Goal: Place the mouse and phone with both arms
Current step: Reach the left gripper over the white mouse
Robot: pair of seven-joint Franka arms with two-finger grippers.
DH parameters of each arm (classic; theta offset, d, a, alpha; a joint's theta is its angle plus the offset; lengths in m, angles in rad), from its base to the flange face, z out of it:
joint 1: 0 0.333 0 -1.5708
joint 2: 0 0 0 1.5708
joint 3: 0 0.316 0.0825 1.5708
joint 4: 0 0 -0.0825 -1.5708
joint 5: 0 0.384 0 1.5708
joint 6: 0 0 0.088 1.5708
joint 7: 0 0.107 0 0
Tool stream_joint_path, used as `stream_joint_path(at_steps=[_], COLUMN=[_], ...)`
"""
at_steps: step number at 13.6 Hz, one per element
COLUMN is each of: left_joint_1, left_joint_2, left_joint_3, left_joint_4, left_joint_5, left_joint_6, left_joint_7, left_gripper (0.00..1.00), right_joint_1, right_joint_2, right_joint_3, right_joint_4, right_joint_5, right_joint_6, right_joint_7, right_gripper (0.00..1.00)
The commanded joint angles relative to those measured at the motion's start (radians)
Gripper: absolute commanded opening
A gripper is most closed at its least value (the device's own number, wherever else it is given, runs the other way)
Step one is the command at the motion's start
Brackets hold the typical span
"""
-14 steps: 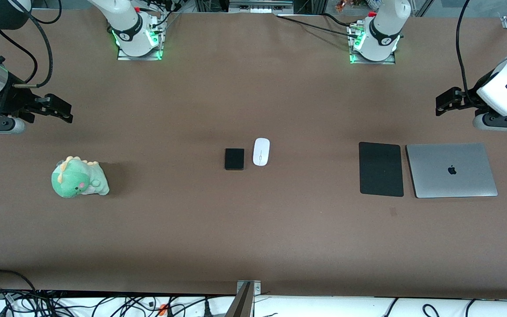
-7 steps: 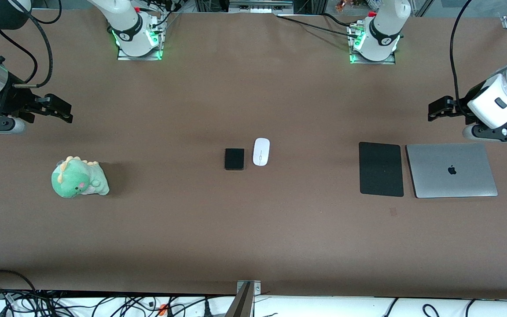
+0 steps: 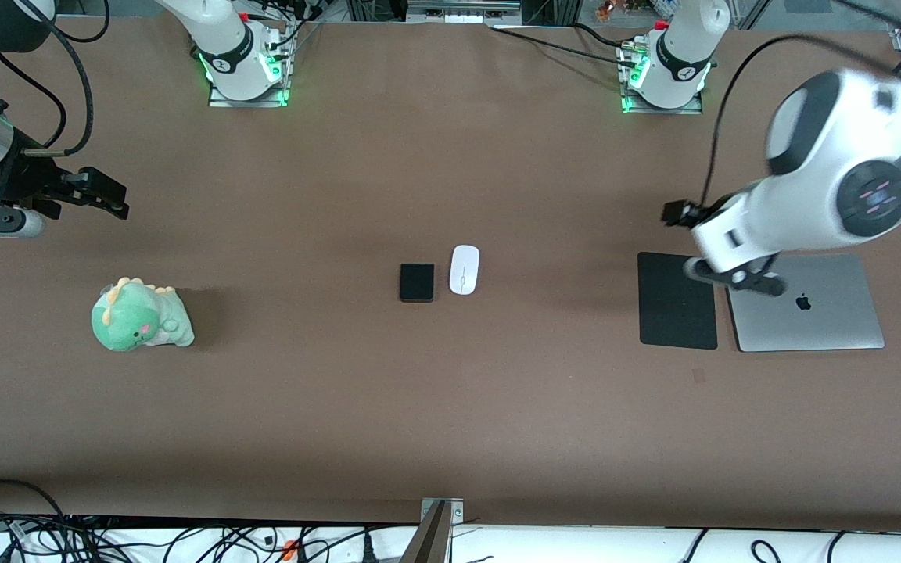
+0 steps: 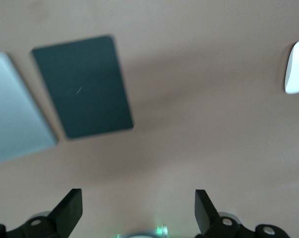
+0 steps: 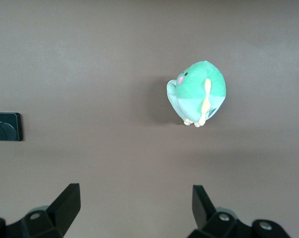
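The left gripper (image 3: 677, 213) hangs in the right part of the front view, over the table's bare surface just above the mouse pad (image 3: 676, 300) and beside the laptop (image 3: 806, 303); its fingers (image 4: 70, 208) are spread wide and hold nothing. The mouse (image 3: 464, 270) lies at mid-frame, well apart from it, with the phone (image 3: 417, 282) just beside the mouse. The right gripper (image 3: 98, 195) waits at the frame's left edge, fingers (image 5: 65, 201) wide apart and empty, above the green plush dinosaur (image 3: 140, 316) in the frame.
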Motion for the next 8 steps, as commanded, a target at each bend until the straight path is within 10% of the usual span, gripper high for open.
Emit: stream_joint_path(at_steps=[1,8], left_joint_1=[-0.088,-0.383], left_joint_2=[0.088,0.301], left_joint_3=[0.005,0.008], left_joint_4=[0.037,0.031], left_joint_5=[-0.015,-0.003], left_joint_6=[0.103,0.624], left_joint_7=[-0.016,-0.428], left_gripper=[1.00,1.00], right_joint_1=[-0.010,-0.010], right_joint_2=[0.004,0.004], right_joint_3=[0.004,0.004], right_joint_4=[0.016,0.021], right_joint_5=[0.004,0.002], right_joint_6=[-0.002,-0.002], right_joint_7=[-0.014,-0.016], right_gripper=[1.00,1.00])
